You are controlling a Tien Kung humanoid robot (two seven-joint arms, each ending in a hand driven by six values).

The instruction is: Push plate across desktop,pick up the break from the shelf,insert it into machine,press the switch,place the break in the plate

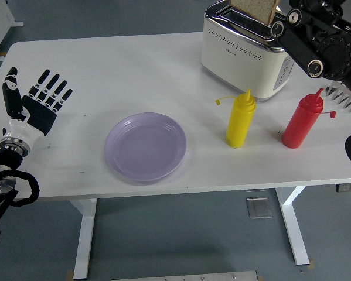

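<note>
Bread (254, 10) was held upright above the slots of the toaster (245, 50), at the table's (134, 64) far right; top cut off by the frame. Flat, long face ran along the slot, from upper left to lower right, broad side toward the camera. Judged a placement for toasting: on edge, so the slice could drop straight down.

Right hand (286, 23) reached over the toaster's right end, close beside the bread, mostly hidden by the black wrist. Those fingers held the slice.

Left hand (37, 105) hovered over the table's left edge, palm forward, fingers spread, holding nothing; probably parked clear of the work.

Plate (146, 146) sat empty near the front, middle left, well apart from the toaster; likely set there within reach to take the toast later. Yellow bottle (241, 120) and red bottle (303, 120) stood upright right of the plate, in front of the toaster, nozzles up.
</note>
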